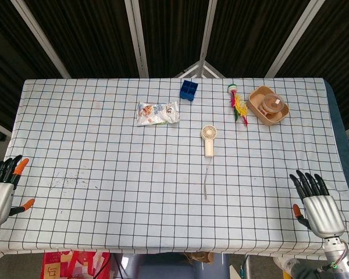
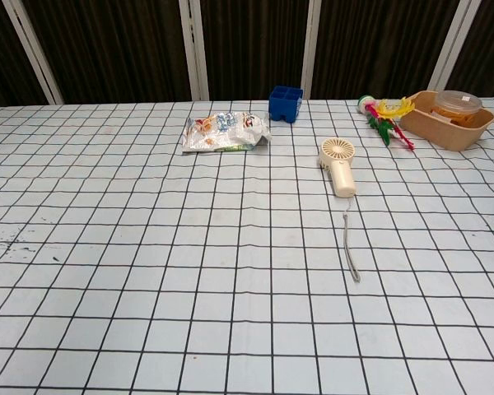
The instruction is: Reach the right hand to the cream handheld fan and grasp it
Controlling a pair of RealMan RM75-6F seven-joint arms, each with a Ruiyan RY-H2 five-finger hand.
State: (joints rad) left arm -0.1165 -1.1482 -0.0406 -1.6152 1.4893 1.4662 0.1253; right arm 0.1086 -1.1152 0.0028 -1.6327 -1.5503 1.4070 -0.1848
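Observation:
The cream handheld fan (image 1: 209, 140) lies flat near the middle of the checked table, round head away from me, handle toward me; a thin cord (image 1: 206, 182) trails from the handle toward the front edge. The chest view shows the fan (image 2: 339, 166) right of centre with its cord (image 2: 351, 247). My right hand (image 1: 316, 206) hovers at the front right corner, fingers spread, holding nothing, well to the right of and nearer than the fan. My left hand (image 1: 1, 189) sits at the front left edge, open and empty. Neither hand appears in the chest view.
A snack bag (image 1: 157, 113) lies left of the fan, further back. A blue box (image 1: 189, 89), a colourful feathered toy (image 1: 238, 103) and a tan tray (image 1: 269, 105) holding a round container stand along the far side. The checked tablecloth (image 1: 104, 174) covers the table.

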